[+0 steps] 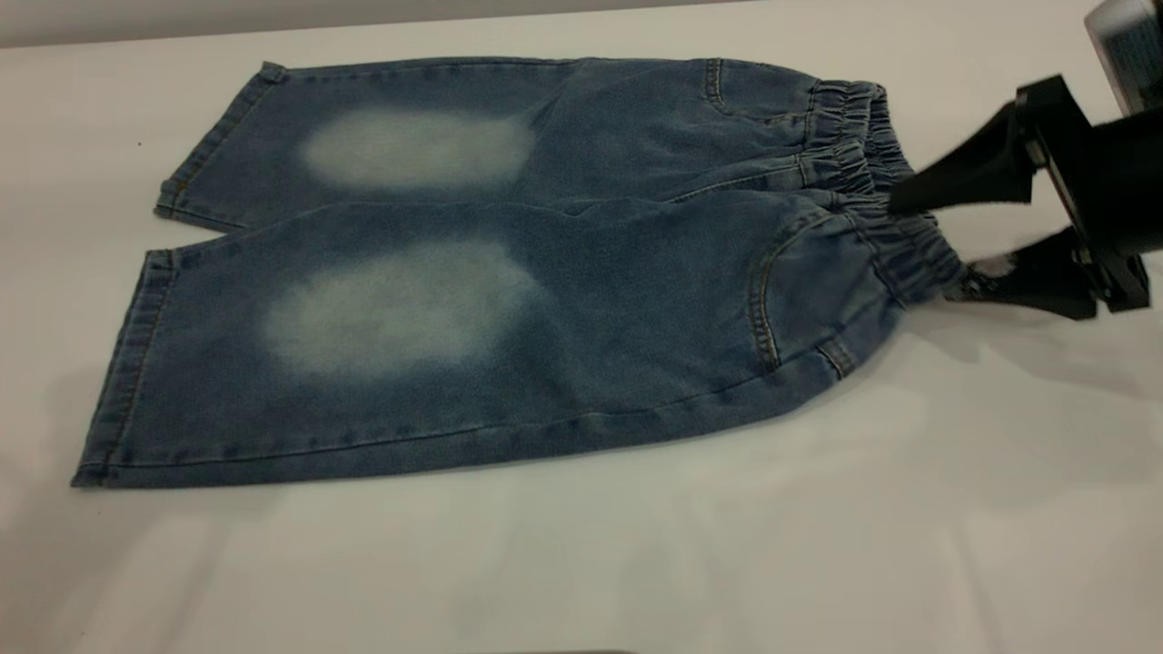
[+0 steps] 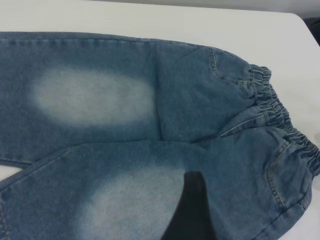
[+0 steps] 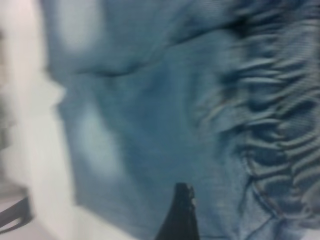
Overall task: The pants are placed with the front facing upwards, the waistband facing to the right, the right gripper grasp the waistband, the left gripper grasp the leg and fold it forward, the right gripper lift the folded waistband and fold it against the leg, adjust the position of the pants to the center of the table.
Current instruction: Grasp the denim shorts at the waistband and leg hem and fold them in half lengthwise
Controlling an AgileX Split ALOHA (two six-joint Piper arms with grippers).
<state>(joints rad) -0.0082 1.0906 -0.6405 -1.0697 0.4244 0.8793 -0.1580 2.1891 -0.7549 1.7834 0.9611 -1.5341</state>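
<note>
While the pants (image 1: 509, 272) lie flat and front-up on the white counter (image 1: 636, 563), legs toward nine o'clock in my exterior view, I see the two pale thigh patches facing up. The waistband (image 1: 886, 204) sits at three o'clock, gathered and puckered.

My right pincer (image 1: 927, 241) comes in from three o'clock, its fingers spread wide. The upper finger (image 1: 968, 173) reaches the waistband's outer edge, and the lower finger (image 1: 1027, 277), with whitish scuffs, lies low by the waistband's near corner. Nothing is clamped between them, and I cannot tell whether either tip touches the cloth.

My left pincer (image 2: 192, 210) shows only in its own wrist view, as one dark blunt finger over the nearer leg, beside its faded patch. I cannot tell whether it is spread or closed, but it does not touch the denim.

The right wrist view shows the ruched band close up, with one dark finger tip (image 3: 180, 215) at the frame edge.
</note>
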